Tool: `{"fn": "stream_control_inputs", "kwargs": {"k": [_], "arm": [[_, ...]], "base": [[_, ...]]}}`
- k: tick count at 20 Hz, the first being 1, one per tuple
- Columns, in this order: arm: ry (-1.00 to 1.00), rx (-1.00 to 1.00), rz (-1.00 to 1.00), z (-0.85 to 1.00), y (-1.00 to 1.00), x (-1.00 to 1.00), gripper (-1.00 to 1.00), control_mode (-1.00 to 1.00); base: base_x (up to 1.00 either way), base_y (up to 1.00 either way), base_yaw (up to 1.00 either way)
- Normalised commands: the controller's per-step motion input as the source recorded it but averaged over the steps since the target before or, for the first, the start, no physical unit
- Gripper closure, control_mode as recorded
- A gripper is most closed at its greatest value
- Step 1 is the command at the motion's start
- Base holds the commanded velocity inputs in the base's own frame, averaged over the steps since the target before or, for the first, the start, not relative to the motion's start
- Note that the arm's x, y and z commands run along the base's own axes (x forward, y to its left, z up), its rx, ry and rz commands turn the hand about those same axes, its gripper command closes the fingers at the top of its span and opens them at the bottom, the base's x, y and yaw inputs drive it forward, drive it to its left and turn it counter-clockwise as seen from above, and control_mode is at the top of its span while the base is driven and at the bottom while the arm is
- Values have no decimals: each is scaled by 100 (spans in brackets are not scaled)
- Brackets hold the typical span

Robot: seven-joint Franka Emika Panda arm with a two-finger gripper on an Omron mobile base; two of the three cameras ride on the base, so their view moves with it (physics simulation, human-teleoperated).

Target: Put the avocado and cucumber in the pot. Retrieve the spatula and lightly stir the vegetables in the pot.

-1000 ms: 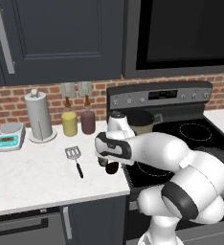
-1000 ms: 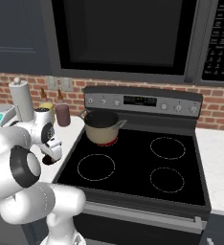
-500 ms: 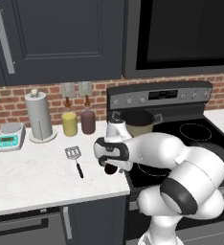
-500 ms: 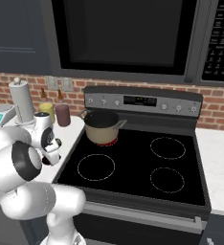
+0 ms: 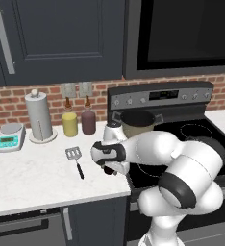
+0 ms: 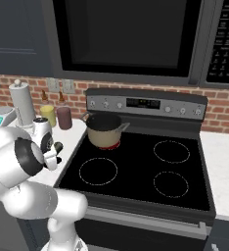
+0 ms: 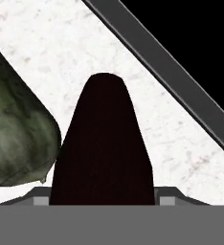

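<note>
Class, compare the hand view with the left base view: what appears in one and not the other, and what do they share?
Hand view alone: the green cucumber, lying just beside the nearly black avocado that stands between the fingers on the counter; whether they touch is unclear.

Left base view alone: the spatula lying untouched on the counter, the pot on the stove, the paper towel roll, two bottles, and a small scale.

Both: the avocado (partly hidden under the gripper in the left base view), the white speckled counter and the stove's edge.
</note>
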Motion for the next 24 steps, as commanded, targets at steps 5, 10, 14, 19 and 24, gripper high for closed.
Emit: {"fn": "stream_control_inputs", "kwargs": {"k": [5,10,14,19,24], "arm": [[-9,0,-5,2,-10,-38,100,-100],[-31,6,0,87,-59,-77,100,-100],[-33,14,0,100,-83,-57,100,-100],[-27,14,0,100,-92,-9,100,-100],[-27,14,3,100,-85,24,100,-100]], "base": [[0,0,0],[0,0,0],[0,0,0],[0,0,0],[0,0,0]]}}
